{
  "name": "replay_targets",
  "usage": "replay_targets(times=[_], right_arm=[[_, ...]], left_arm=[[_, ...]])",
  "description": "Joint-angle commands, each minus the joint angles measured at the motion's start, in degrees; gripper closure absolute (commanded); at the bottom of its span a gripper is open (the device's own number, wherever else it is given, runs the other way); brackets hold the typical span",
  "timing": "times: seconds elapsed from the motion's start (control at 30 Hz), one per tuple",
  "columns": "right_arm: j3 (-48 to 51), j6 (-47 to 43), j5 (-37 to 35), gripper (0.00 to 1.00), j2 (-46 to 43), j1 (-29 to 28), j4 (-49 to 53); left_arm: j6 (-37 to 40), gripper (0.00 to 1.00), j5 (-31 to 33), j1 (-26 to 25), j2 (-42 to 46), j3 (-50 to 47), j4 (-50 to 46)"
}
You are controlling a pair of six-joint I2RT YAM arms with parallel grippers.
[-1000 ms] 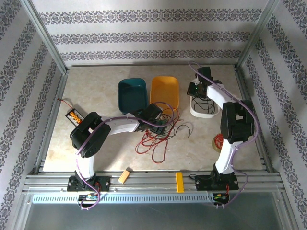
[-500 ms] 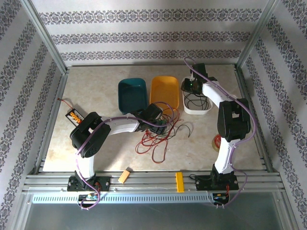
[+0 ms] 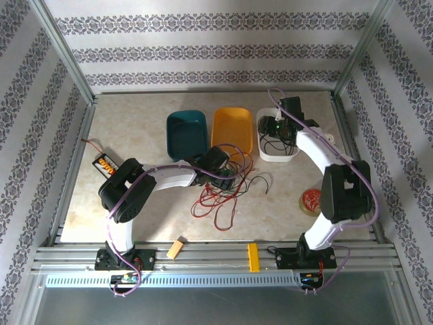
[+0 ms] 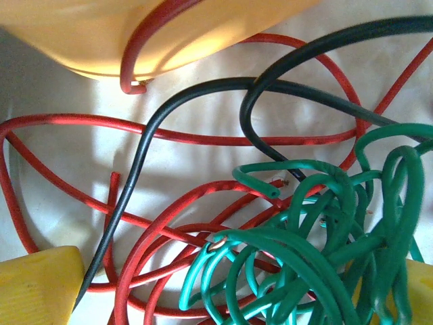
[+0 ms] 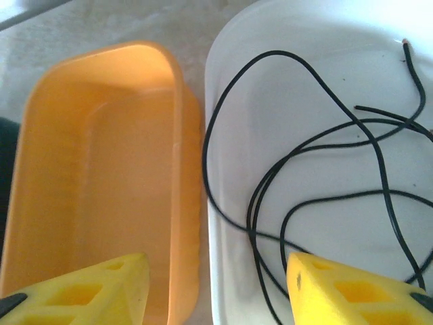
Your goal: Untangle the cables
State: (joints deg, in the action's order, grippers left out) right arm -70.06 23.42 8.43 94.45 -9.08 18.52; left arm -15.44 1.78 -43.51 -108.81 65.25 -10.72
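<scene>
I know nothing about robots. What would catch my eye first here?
A messy tangle of red, green and black cables sprawls in the middle of the table, with the left gripper open right over it. Behind it sit a teal tub, an orange tub and a white tub in a row. A black cable lies looped in the white tub, under the open right gripper.
</scene>
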Motion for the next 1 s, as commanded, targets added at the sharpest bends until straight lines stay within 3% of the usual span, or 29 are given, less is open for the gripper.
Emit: replay_targets(times=[0.0,0.27,0.4,0.97], right_arm=[[5.2,-2.5,-0.8,0.43,-4.3,-3.3,-0.9],[15.3,-2.9,-7.4,0.42,-12.3,-14.9,-3.6],[18.1,1.1,-4.0,0.43,-13.0,-15.3,-6.2],[17.9,1.1,-2.3,0.41,-11.6,-18.4,-6.6]], left_arm=[[1.2,0.01,2.0,-0.5,-0.6,-2.2,-6.7],[1.8,0.01,1.3,-0.4,1.6,-3.4,-4.3],[1.6,0.01,-0.1,0.2,4.5,-4.9,-1.7],[-1.7,0.01,-1.8,1.1,11.1,-9.6,8.6]])
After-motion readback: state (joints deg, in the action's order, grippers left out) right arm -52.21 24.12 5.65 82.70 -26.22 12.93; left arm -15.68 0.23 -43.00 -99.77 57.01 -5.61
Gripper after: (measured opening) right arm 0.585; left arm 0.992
